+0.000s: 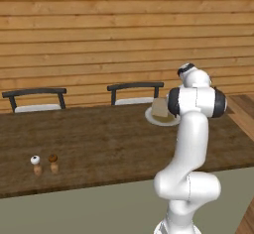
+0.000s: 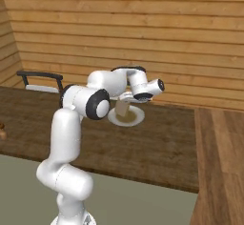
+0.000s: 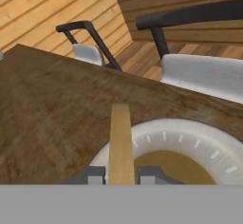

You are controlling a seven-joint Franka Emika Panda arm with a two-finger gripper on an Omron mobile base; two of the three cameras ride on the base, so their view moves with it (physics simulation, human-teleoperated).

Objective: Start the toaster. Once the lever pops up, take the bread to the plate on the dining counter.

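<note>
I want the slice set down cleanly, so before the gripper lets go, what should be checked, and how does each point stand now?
1. Bread held between the gripper fingers: ok, it stands on edge between them.
2. Bread over the plate: ok, the plate's rim lies right under it in the hand view.
3. Plate on the dining counter: ok.
4. Bread's lower edge touching the plate: cannot tell, the contact is hidden.
5. Plate free of other food: ok for the part that shows.
6. Chairs apart from the arm: ok, they stand behind the counter.
</note>
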